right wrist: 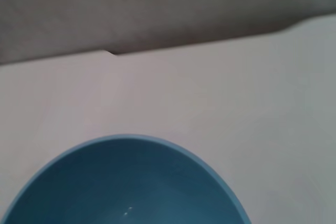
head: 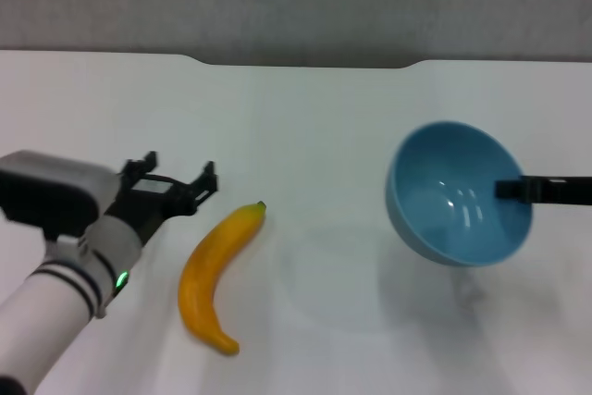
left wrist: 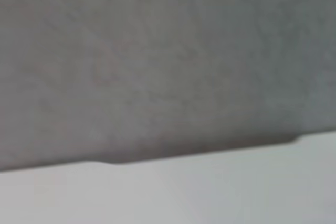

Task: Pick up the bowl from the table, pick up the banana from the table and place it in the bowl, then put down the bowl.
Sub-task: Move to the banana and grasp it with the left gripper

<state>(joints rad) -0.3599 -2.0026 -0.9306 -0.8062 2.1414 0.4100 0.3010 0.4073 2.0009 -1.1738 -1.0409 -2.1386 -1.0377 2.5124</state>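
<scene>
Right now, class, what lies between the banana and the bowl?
Nothing: in the head view, only bare white table separates the banana from the bowl.

**Even, soft light with faint shadows and a blurred left wrist view**

The head view is bright and evenly lit from above. The tabletop (head: 324,117) reads almost washed-out white, and shadows are pale: a faint grey patch lies below the bowl (head: 460,193) at lower right, and a thin one hugs the banana (head: 215,277). Small white glints sit inside the bowl's glossy wall. Edges are slightly soft throughout, and the left claw (head: 176,182) at centre left looks a little smeared. The left wrist view is heavily out of focus, dim grey above, paler below. The right wrist view is softer-toned, with one tiny highlight in the bowl (right wrist: 126,182) at bottom centre
</scene>
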